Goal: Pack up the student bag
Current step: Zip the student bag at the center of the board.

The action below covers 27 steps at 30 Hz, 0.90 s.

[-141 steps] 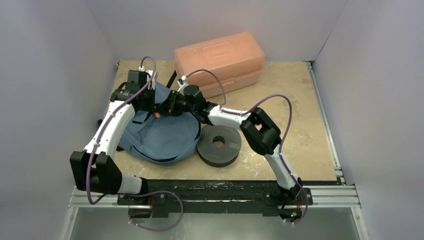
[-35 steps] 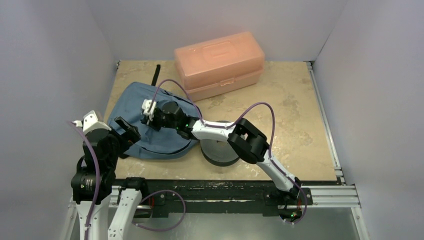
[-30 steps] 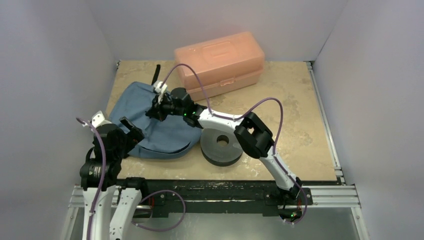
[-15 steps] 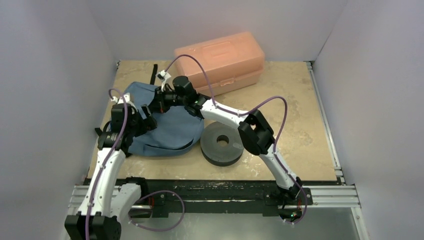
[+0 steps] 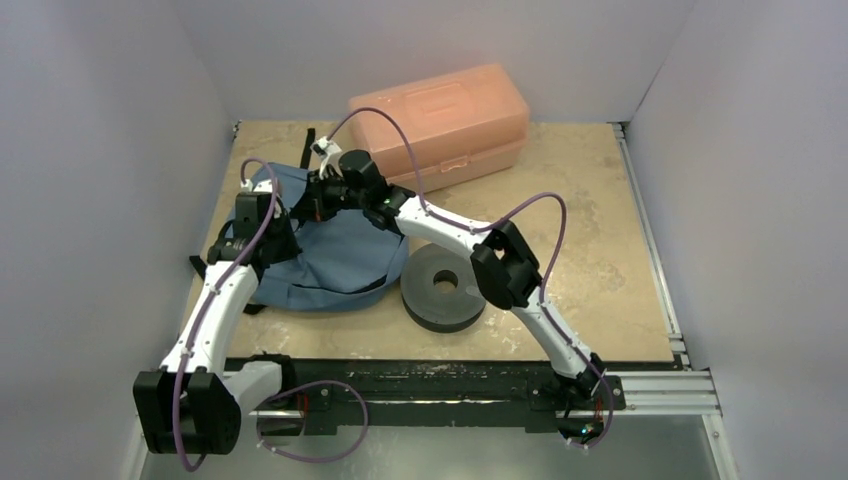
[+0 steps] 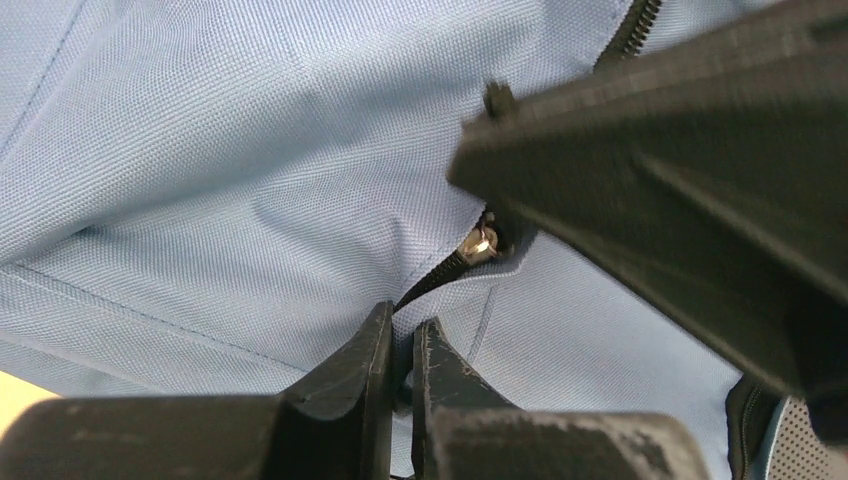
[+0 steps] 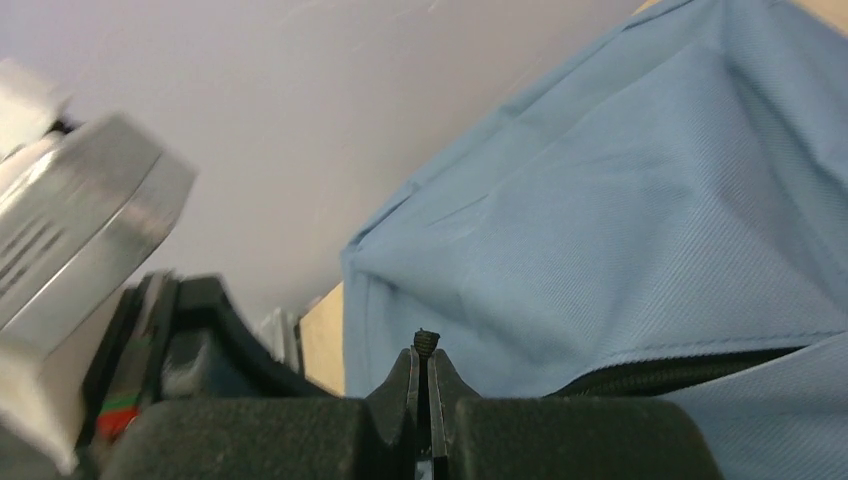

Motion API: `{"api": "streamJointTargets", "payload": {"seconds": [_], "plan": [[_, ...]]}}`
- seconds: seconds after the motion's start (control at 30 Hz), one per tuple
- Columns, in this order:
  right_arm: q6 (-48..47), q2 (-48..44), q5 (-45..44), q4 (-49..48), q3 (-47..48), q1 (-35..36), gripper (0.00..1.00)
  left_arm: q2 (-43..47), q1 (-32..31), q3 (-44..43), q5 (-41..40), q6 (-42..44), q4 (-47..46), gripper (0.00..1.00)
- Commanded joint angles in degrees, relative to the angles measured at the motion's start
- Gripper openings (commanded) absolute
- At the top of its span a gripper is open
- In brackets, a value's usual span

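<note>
The slate-blue student bag (image 5: 340,262) lies at the table's left. My left gripper (image 5: 286,222) sits on its upper left part. In the left wrist view my left gripper (image 6: 402,338) is shut on a fold of the bag's fabric (image 6: 230,170), just below the metal zipper slider (image 6: 481,243). My right gripper (image 5: 314,198) reaches over the bag's far edge, close to the left one. In the right wrist view my right gripper (image 7: 427,352) is shut on the black zipper pull cord (image 7: 427,342), with the black zipper (image 7: 680,372) running off to the right.
A rigid salmon-pink plastic box (image 5: 440,125) stands at the back, just behind the right gripper. A dark grey disc with a centre hole (image 5: 445,290) lies right of the bag, under the right forearm. A black strap (image 5: 310,148) trails from the bag's far end.
My left arm swung from the near left edge up onto the bag and closed on its fabric. My right gripper moved along the bag toward its far left edge.
</note>
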<state>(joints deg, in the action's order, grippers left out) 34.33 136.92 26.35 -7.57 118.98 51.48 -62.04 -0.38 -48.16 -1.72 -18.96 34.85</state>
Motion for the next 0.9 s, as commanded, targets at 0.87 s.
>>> {"api": "streamJointTargets", "payload": {"seconds": [0.87], "plan": [[-11.3, 6.65, -25.55, -1.06, 18.53, -9.52, 0.0, 8.94, 0.21, -5.19, -13.4, -5.38, 22.7, 0.0]]}}
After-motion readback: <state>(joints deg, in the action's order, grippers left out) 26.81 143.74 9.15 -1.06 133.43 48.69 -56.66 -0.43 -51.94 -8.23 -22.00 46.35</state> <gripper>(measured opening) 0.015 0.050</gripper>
